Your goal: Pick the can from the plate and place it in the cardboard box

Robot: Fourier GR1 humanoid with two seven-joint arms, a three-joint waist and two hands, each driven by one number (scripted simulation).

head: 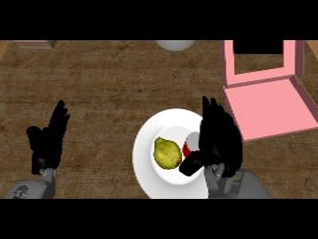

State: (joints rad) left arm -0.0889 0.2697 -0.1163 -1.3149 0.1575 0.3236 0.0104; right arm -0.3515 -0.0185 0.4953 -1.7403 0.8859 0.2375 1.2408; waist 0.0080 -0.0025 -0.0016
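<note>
A white plate lies on the wooden counter near the front centre. On it rest a yellow-green lemon-like fruit and a red and silver can, mostly hidden. My right hand is over the plate's right side, still open beside the can. The pink cardboard box lies open to the right, its lid propped up behind it. My left hand rests open at the left, fingers up, well away from the plate.
A pale round object sits at the counter's far edge in the middle. A small tan block is at the far left. Wooden rails border the counter's left and right sides.
</note>
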